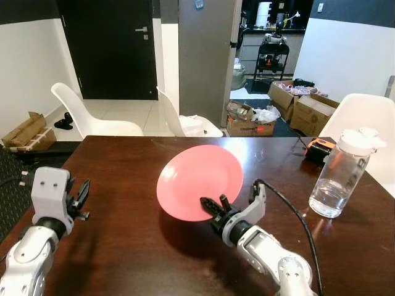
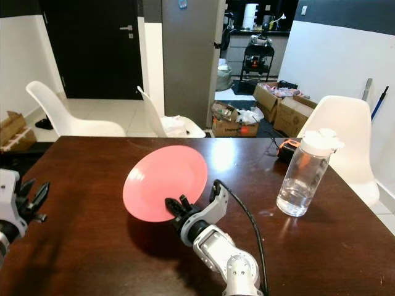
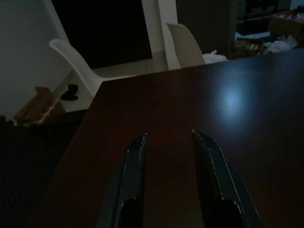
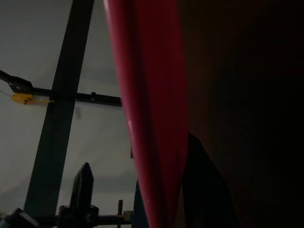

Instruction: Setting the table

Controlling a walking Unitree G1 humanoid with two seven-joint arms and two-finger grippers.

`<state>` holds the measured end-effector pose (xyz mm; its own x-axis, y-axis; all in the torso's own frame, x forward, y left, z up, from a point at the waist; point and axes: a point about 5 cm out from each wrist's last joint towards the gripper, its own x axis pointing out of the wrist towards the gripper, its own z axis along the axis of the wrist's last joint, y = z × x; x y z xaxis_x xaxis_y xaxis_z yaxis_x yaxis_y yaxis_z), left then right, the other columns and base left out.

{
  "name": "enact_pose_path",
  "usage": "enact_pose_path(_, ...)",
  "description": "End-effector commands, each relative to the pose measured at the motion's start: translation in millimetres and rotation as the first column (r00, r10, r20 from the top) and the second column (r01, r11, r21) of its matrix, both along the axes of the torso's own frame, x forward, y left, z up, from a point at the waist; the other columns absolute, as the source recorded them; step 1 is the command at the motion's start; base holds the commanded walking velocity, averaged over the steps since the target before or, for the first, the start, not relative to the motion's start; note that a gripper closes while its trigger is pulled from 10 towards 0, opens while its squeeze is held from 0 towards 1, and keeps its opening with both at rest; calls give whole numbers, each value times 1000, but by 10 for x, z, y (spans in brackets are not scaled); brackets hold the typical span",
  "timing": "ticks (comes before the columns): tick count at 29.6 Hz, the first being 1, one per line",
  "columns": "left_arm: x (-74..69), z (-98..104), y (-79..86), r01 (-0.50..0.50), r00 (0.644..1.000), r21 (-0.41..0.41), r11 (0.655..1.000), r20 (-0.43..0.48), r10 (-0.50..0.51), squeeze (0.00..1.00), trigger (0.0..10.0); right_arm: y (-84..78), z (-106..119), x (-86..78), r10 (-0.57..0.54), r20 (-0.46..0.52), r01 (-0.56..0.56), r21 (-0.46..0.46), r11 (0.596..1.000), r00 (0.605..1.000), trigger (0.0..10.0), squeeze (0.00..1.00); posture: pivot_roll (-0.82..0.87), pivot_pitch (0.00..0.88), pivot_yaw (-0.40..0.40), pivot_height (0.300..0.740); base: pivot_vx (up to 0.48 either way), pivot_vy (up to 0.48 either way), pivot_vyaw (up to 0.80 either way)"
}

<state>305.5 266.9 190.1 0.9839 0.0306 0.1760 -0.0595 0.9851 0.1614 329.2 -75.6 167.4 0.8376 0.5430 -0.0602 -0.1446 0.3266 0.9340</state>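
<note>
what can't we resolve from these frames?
- Plate near rim: head views, hidden behind the right gripper.
- Plate face: right wrist view is too dark and edge-on.
- Orange object behind the bottle: too small to identify.
- Left gripper surroundings: dim.

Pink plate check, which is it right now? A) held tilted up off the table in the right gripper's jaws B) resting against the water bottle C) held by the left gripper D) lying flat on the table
A: the right gripper pinches the lower rim of the pink plate, which is tilted above the table.
</note>
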Motion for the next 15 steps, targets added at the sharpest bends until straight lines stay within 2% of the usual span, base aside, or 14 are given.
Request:
enact_pose_path(1, -36, -26, 17, -7, 1000, 20, 1000, -20, 8, 0, 10000, 410, 3, -138, 106, -51, -98, 141, 985, 993, 10000, 0, 88, 72, 54, 740, 0, 0, 0)
enact_pose_path(3, -38, -34, 6, -4, 1000, 21, 1000, -23, 4, 0, 10000, 467, -22, -170, 137, -75, -125, 156, 980, 988, 10000, 0, 89, 72, 54, 740, 0, 0, 0)
enact_pose_path(5, -38, -52, -39, 14, 999, 26, 1000, -33, -13, 0, 10000, 616, -114, -256, 215, -158, -183, 197, 963, 964, 10000, 0, 97, 76, 55, 740, 0, 0, 0)
enact_pose_path(9, -49, -59, -56, 21, 999, 26, 999, -41, -20, 0, 10000, 674, -146, -301, 248, -195, -205, 215, 955, 949, 10000, 0, 105, 81, 59, 740, 0, 0, 0)
enact_pose_path(10, -53, -69, -66, 24, 999, 27, 999, -45, -23, 0, 10000, 701, -178, -326, 260, -211, -214, 216, 953, 942, 10000, 169, 107, 81, 61, 740, 0, 0, 0)
enact_pose_path(11, -55, -79, -80, 27, 998, 27, 999, -48, -26, 0, 10000, 724, -210, -349, 268, -225, -220, 218, 951, 937, 10000, 188, 110, 82, 60, 740, 0, 0, 0)
enact_pose_path(12, -56, -85, -89, 30, 998, 28, 999, -50, -28, 0, 10000, 737, -230, -363, 273, -235, -223, 220, 950, 933, 10000, 318, 110, 82, 60, 740, 0, 0, 0)
enact_pose_path(13, -56, -88, -94, 31, 998, 27, 999, -51, -29, 0, 10000, 743, -240, -369, 274, -239, -223, 221, 949, 931, 10000, 318, 109, 82, 60, 740, 0, 0, 0)
enact_pose_path(14, -53, -97, -108, 33, 998, 25, 999, -53, -32, 0, 10000, 738, -224, -376, 276, -230, -223, 230, 947, 933, 10000, 1000, 108, 82, 61, 740, 0, 0, 0)
enact_pose_path(15, -53, -97, -108, 33, 998, 25, 999, -53, -32, 0, 10000, 738, -224, -376, 276, -230, -223, 230, 947, 933, 10000, 1000, 108, 82, 61, 740, 0, 0, 0)
